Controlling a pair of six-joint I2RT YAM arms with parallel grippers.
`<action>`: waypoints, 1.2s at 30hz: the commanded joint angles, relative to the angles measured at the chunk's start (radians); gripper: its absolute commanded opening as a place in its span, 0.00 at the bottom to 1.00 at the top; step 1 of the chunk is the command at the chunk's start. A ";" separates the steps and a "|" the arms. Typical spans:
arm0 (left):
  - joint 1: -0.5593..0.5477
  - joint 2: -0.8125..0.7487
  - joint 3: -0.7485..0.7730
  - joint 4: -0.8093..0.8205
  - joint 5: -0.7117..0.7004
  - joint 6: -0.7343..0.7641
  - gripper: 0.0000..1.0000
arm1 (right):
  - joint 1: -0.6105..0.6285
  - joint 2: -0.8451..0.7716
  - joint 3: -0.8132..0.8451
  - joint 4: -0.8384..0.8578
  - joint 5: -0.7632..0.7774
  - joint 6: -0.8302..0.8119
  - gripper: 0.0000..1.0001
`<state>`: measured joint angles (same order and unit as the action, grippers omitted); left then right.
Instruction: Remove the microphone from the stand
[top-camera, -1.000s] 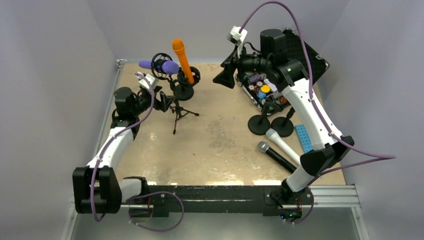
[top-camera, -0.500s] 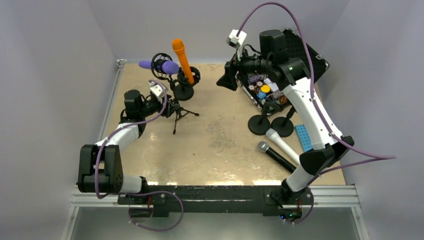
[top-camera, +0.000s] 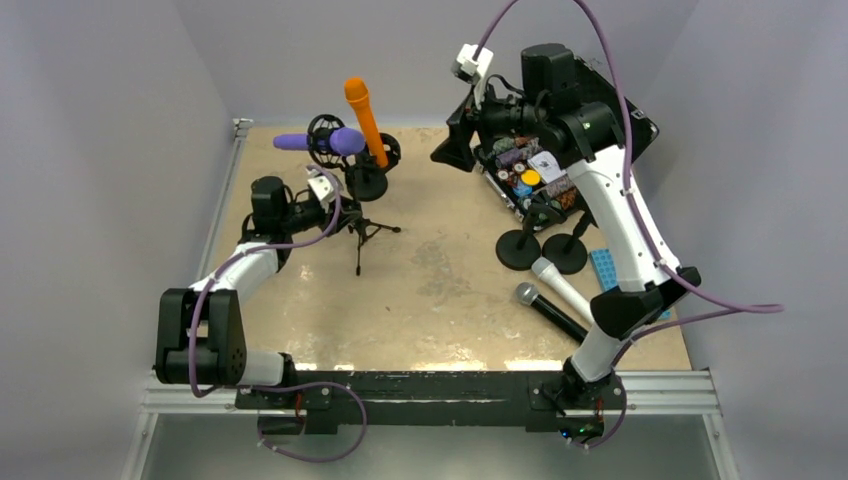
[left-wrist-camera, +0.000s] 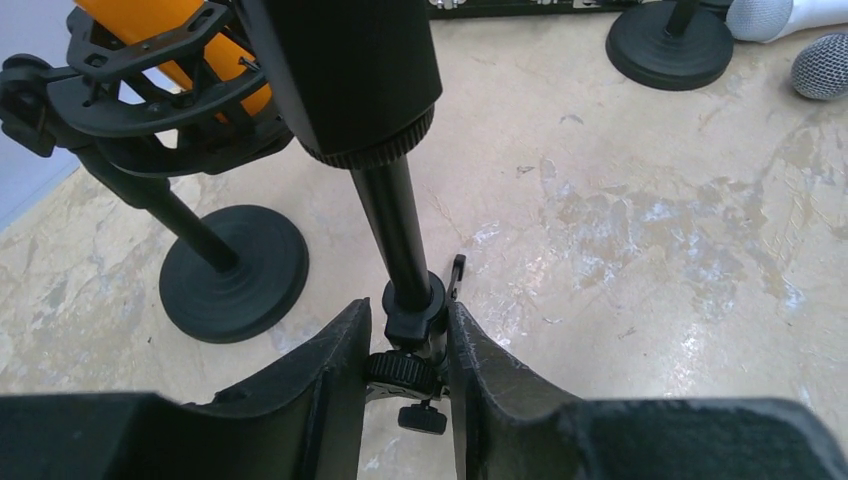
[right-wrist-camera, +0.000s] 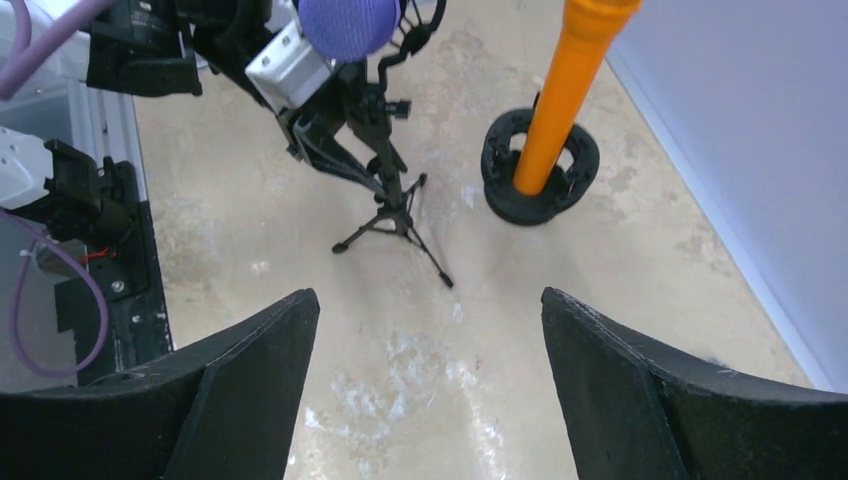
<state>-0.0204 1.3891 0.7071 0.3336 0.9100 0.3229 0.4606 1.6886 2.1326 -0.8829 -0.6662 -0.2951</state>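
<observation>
We see the purple microphone lying level in its cradle atop the tripod stand, at the far left of the desk. Our left jaws are narrow and pinch the stand's post at its collar, low down. Our right jaws gape wide and hold nothing, hanging well above the desk to the right of the microphone. The risk, we judge, is leverage: with the grip so low, a pull on the microphone could tip the stand or twist it in the jaws. The orange microphone on its round base stands just beside, and a swinging stand could knock it.
</observation>
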 joint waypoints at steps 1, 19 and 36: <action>-0.017 -0.037 0.028 -0.059 0.057 0.064 0.27 | 0.052 0.068 0.123 0.020 -0.052 0.005 0.88; -0.059 -0.084 0.026 -0.166 0.026 0.110 0.25 | 0.234 0.220 0.178 0.375 -0.018 0.203 0.84; -0.104 -0.097 0.039 -0.188 0.035 0.084 0.21 | 0.254 0.298 0.199 0.413 0.016 0.194 0.63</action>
<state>-0.0914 1.3178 0.7162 0.1699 0.8845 0.4194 0.7090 2.0247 2.2848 -0.5018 -0.6678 -0.0872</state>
